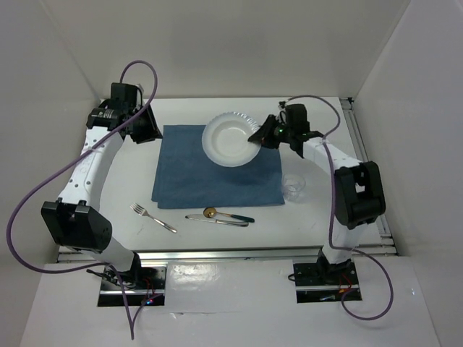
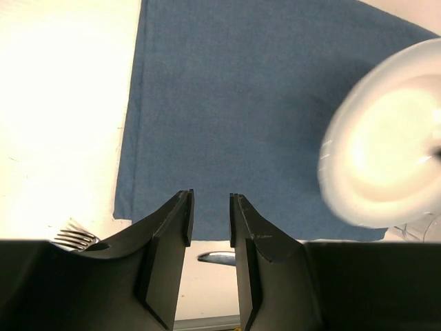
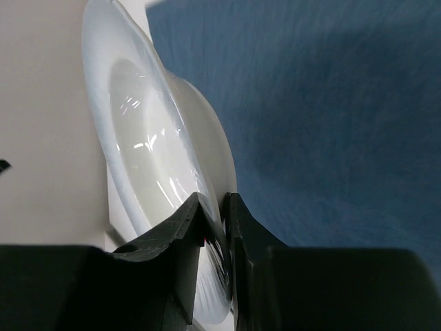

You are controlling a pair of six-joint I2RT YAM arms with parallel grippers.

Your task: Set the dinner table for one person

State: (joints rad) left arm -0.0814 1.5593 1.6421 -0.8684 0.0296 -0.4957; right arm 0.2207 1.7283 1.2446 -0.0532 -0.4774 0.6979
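Fingers of the right gripper [image 3: 215, 201] are clamped on the rim of a white plate [image 3: 145, 138], one finger on each face. In the right wrist view the plate stands steeply tilted, with the blue cloth placemat [image 3: 331, 124] behind it. From the top camera the right gripper [image 1: 255, 137] holds the plate [image 1: 230, 139] at the plate's 3 o'clock side. The plate overlaps the placemat [image 1: 210, 181] at about 1 o'clock on the mat, and part of it reaches past the mat's far edge.

The white table [image 1: 304, 217] lies under everything, its metal rail [image 1: 360, 130] running along the 3 o'clock edge. The placemat lies flat near the table's middle. A clear cup [image 1: 294, 186] stands upright on bare table just beside the mat's 4 o'clock corner. At the mat's 6 o'clock side, also on bare table, a knife [image 1: 217, 220] and a spoon [image 1: 230, 215] with a dark handle lie side by side, close enough that they may be touching. A fork [image 1: 153, 217] lies at 7 o'clock, apart from both.

The left gripper [image 1: 148, 129] hovers at the mat's 10 o'clock corner. In its own wrist view the left gripper [image 2: 210, 207] has its fingers apart with nothing between them. Beyond them are the placemat [image 2: 241, 103], the tines of the fork [image 2: 72, 238] at 8 o'clock and the blurred plate [image 2: 386, 152] at 3 o'clock.
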